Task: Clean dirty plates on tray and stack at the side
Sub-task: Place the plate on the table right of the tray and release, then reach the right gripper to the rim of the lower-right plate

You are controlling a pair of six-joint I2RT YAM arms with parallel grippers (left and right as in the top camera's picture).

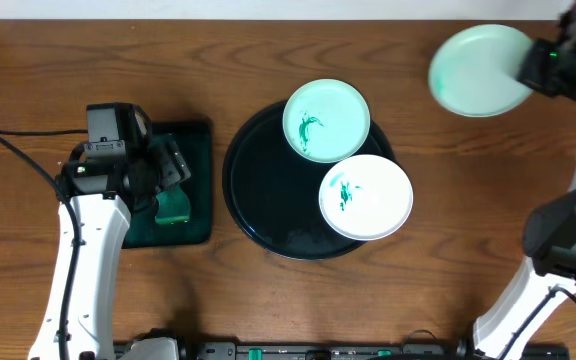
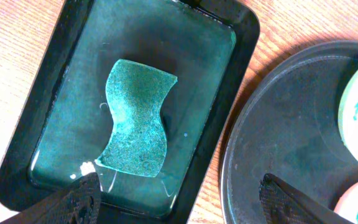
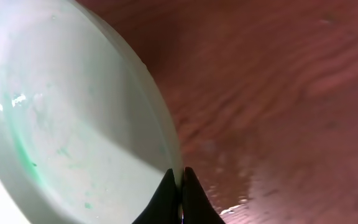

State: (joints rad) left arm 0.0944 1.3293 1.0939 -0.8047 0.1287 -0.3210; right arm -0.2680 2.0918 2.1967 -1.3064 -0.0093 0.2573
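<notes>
Two stained plates sit on the black tray (image 1: 253,190): the green plate (image 1: 326,120) and the white plate (image 1: 365,196). Our right gripper (image 3: 180,180) pinches the rim of a third plate (image 1: 478,70) well off the tray, apparently starting the stack. Our left gripper (image 2: 182,194) hangs open over the sponge (image 2: 134,118) in its wet dish (image 2: 241,37); next, we judge, it must grasp that sponge.

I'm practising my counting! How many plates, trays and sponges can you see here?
Plates: 3 (green plate, white plate, held plate in the right gripper)
Round tray: 1
Sponge dish: 1
Sponge: 1
Total: 6
</notes>
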